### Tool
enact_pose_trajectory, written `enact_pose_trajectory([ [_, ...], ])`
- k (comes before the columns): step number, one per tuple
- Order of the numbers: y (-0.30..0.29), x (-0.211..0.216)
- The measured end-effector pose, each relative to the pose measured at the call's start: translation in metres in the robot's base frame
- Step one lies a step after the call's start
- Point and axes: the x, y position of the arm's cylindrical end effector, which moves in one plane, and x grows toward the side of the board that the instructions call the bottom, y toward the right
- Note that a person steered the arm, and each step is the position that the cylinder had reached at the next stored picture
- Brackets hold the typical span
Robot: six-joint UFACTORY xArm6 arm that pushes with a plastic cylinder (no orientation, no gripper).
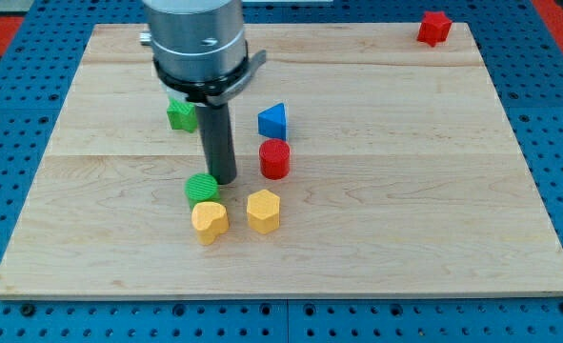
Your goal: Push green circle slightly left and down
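Observation:
The green circle (202, 188) lies on the wooden board (405, 191), left of the middle. My tip (223, 180) stands right against the circle's upper right side, touching it or nearly so. The dark rod rises from there to the grey arm head (195, 38) at the view's top. A yellow heart-shaped block (210, 220) sits just below the green circle, almost touching it.
A yellow hexagon block (263, 211) lies right of the heart. A red cylinder (274, 158) and a blue triangle (273, 121) stand right of the rod. A green block (180, 114) is partly hidden behind the rod. A red block (434, 28) sits at the top right corner.

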Motion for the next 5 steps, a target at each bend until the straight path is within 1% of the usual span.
enact_pose_trajectory([
  [1,-0.008,0.012],
  [3,-0.005,0.051],
  [5,-0.017,0.068],
])
